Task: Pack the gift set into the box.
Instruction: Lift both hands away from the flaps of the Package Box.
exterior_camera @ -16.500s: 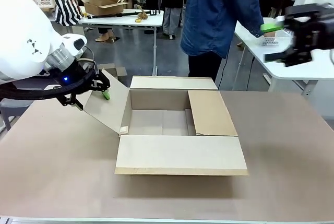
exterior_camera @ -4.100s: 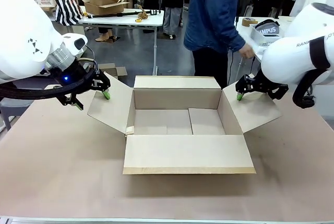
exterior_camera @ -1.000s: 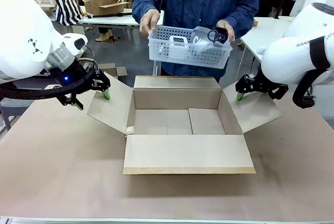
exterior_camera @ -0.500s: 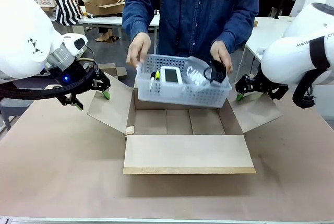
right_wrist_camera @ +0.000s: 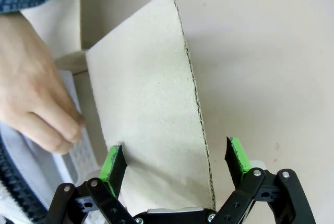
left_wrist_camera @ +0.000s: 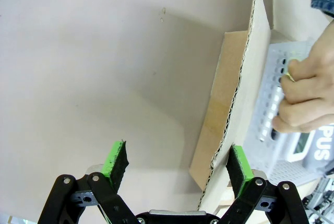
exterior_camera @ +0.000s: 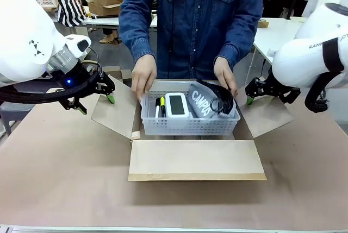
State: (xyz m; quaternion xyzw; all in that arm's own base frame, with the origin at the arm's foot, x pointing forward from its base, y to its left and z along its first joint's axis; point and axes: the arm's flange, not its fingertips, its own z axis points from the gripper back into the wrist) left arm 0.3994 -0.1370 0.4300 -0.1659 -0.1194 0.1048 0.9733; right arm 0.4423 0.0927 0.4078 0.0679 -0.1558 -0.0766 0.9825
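White rounded left arm (exterior_camera: 27, 32) with a blue wrist light (exterior_camera: 67, 82); white right arm (exterior_camera: 310, 54) with black lettering. The left gripper (left_wrist_camera: 174, 165) and right gripper (right_wrist_camera: 175, 164) are black with silver screws and green pads (left_wrist_camera: 116, 158). The person (exterior_camera: 190, 5) wears a blue denim shirt (exterior_camera: 239, 21).

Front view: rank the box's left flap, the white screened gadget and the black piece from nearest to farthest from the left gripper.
From the left gripper:
1. Left flap of the brown cardboard box, right beside the gripper.
2. White screened gadget, mid-left in the pale grey perforated plastic basket.
3. Black piece, at the basket's right end.
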